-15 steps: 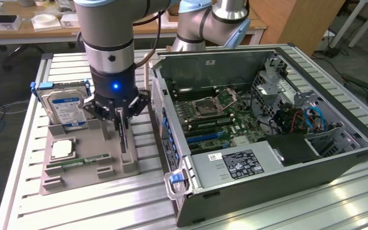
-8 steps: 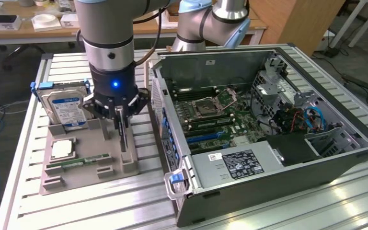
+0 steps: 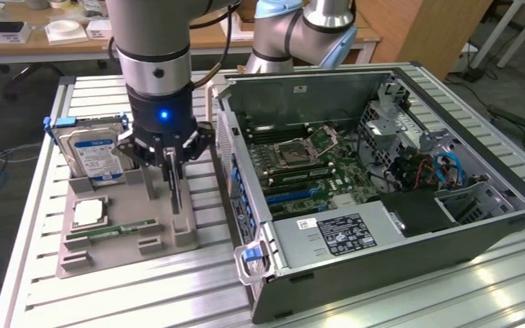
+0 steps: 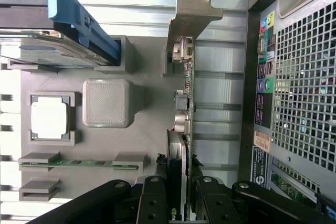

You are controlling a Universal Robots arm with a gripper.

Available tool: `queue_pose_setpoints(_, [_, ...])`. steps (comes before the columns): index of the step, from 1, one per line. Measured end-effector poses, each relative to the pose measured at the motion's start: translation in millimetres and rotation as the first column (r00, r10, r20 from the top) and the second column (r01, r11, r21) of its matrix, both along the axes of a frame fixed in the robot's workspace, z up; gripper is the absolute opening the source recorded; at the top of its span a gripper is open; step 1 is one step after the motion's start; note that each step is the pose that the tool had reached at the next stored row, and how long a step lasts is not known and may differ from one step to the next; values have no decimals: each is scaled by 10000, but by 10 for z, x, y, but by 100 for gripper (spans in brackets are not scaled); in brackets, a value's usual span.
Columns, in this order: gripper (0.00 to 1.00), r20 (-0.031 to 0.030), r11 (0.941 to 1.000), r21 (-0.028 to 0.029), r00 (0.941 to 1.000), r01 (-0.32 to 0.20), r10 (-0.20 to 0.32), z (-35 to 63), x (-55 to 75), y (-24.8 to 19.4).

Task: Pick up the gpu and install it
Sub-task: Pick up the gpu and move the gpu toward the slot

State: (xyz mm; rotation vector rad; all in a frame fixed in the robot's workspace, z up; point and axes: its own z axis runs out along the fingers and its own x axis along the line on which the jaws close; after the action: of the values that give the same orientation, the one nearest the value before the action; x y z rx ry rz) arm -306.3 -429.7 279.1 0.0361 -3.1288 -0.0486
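gpu (image 3: 175, 195): upright, edge-on, standing in grey tray (image 3: 121, 256), metal bracket end far from the fingers; gripper (image 3: 172, 167): down over it from twelve o'clock, fingers clamped on both faces of the card; memory stick (image 3: 112, 232): eight o'clock of gpu, standing on long edge; processor (image 3: 90, 213): nine o'clock; hard drive (image 3: 93, 152): ten o'clock, standing on edge; computer case (image 3: 409, 246): three o'clock, side open, motherboard (image 3: 327, 171) exposed.

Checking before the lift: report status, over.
Gripper clamped on gpu. Card seated upright in gray tray. Hard drive alongside, not touching.
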Motion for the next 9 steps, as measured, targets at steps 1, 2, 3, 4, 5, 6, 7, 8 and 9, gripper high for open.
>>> queue_pose_setpoints(1, [27, 0, 10000, 0, 10000, 0, 0, 7, 0, 0])
queue_pose_setpoints(2, [27, 0, 10000, 0, 10000, 0, 0, 14, 0, 0])
queue_pose_setpoints(3, [27, 0, 10000, 0, 10000, 0, 0, 19, 0, 0])
queue_pose_setpoints(4, [27, 1, 10000, 0, 10000, 0, 0, 25, 0, 0])
queue_pose_setpoints(5, [27, 0, 10000, 0, 10000, 0, 0, 33, 0, 0])
queue_pose_setpoints(6, [27, 0, 10000, -1, 10000, 0, 0, 40, 0, 0])
queue_pose_setpoints(7, [27, 0, 10000, -1, 10000, 0, 0, 48, 0, 0])
queue_pose_setpoints(8, [27, 0, 10000, 0, 10000, 0, 0, 56, 0, 0])
queue_pose_setpoints(9, [27, 0, 10000, -1, 10000, 0, 0, 64, 0, 0])
